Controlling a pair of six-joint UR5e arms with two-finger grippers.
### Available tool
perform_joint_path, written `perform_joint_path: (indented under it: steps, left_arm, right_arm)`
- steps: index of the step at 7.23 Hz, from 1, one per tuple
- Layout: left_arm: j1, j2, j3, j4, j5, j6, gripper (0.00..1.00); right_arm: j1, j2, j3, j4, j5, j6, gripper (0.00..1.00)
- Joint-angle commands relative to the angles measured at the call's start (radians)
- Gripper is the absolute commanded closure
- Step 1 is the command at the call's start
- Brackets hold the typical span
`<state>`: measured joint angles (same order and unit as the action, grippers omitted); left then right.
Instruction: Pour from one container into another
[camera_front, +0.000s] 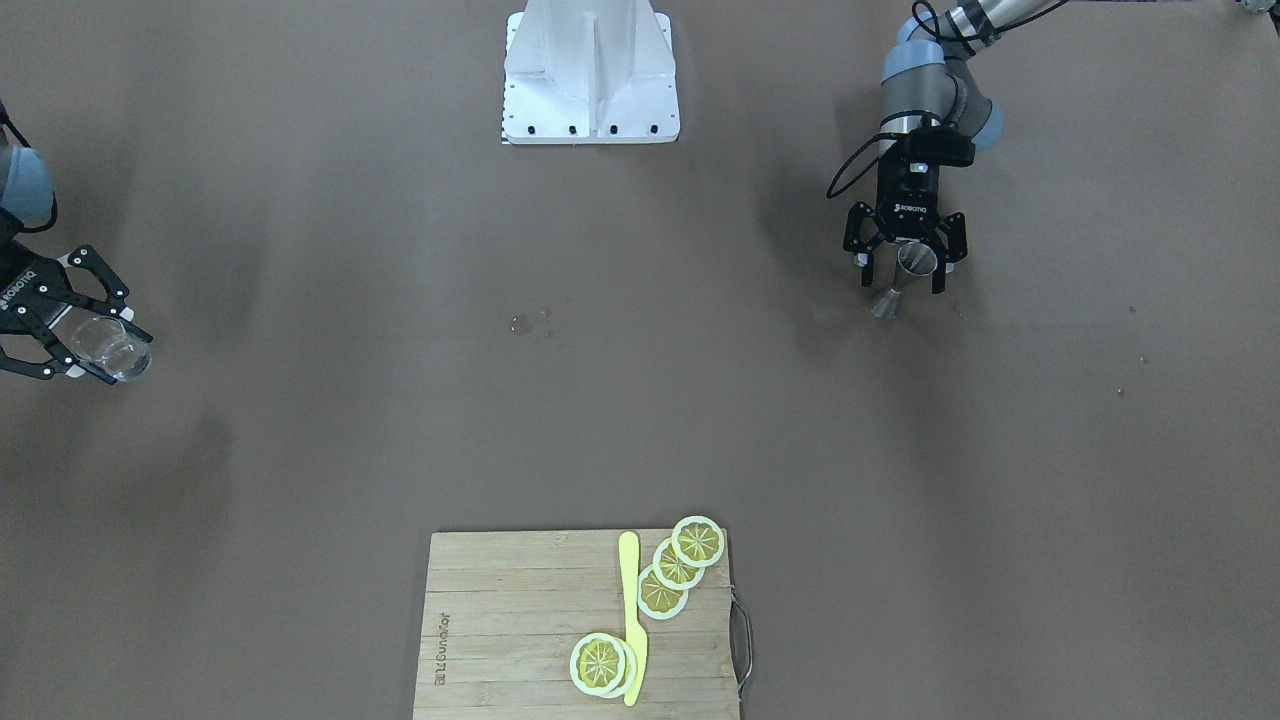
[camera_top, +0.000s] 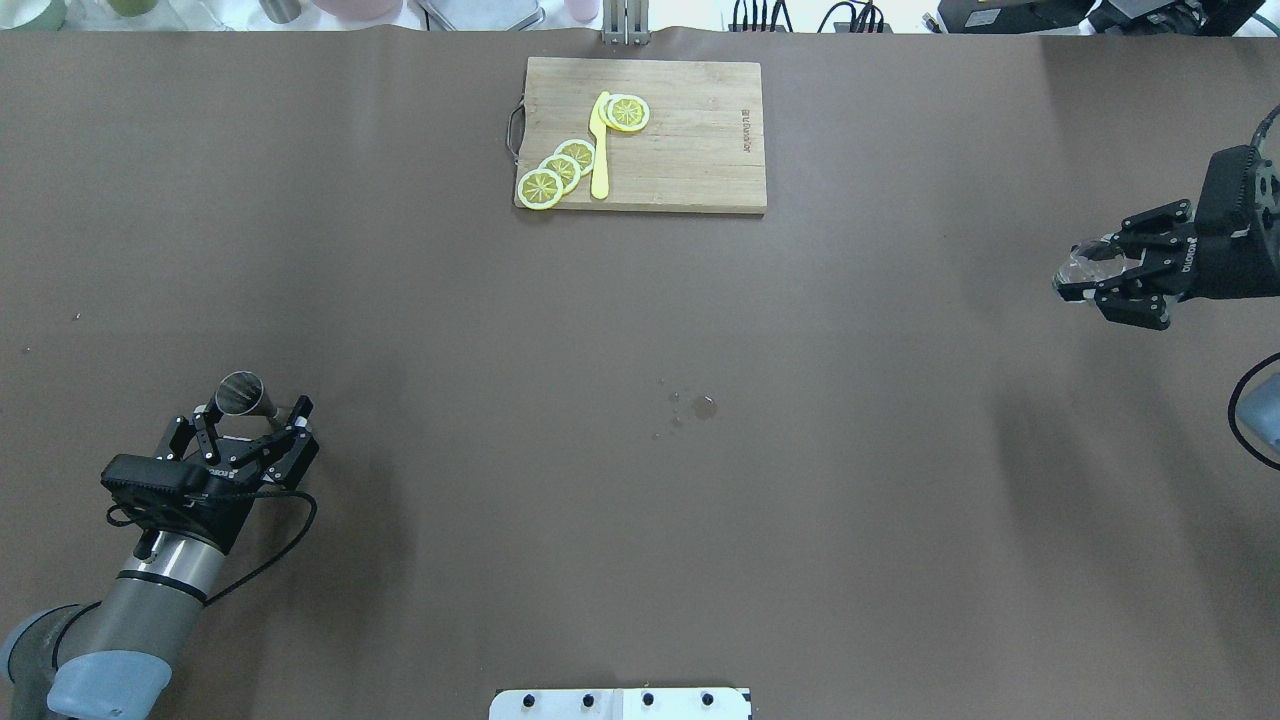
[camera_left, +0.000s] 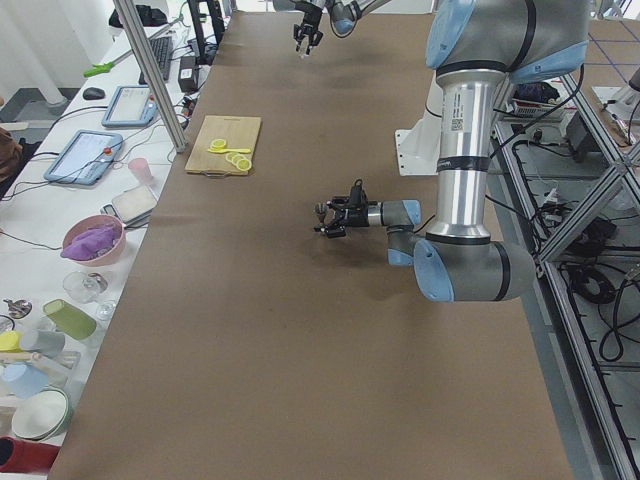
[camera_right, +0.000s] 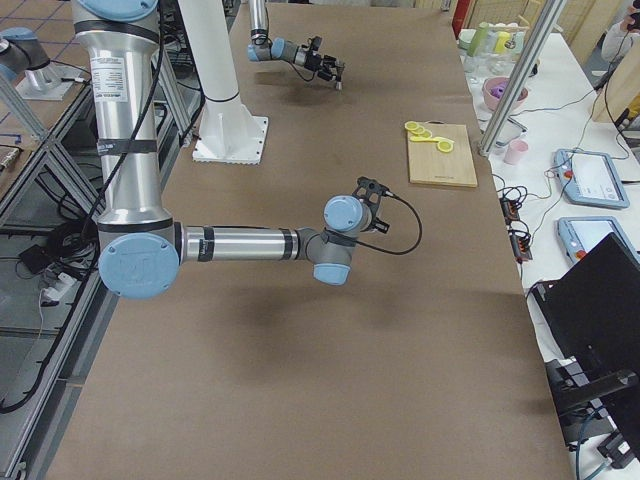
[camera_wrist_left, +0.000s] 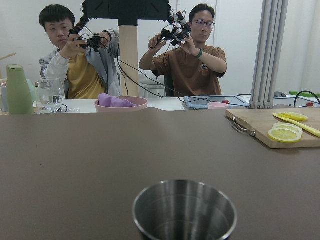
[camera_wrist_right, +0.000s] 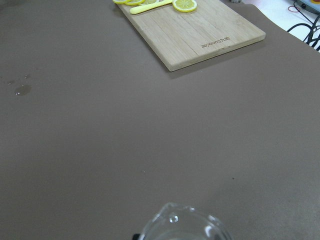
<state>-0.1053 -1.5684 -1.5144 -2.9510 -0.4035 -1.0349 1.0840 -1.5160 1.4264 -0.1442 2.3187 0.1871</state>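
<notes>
The small steel jigger stands between the fingers of my left gripper. That gripper is open, its fingers apart on either side of the jigger. In the left wrist view only the jigger's rim shows, at the bottom, and it looks empty. At the far right of the table my right gripper is shut on the clear glass cup and holds it above the table. The same cup lies sideways in the right gripper. Its rim fills the bottom of the right wrist view.
A wooden cutting board with lemon slices and a yellow knife lies at the far middle edge. A few water drops mark the table's centre. Two people sit beyond the far edge, by a pink bowl.
</notes>
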Motion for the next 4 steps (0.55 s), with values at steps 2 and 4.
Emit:
perform_joint_path:
  steps: [2,4]
  left_arm:
    - [0.103,0.161,-0.175,0.0,0.047,0.045,0.01]
    - [0.125,0.166,-0.182,-0.003,0.058,0.045,0.01]
  right_arm:
    - [-0.018,0.053,-0.121,0.113,-0.007,0.071,1.0]
    - [-0.032,0.062,-0.148,0.147,-0.018,0.071,1.0]
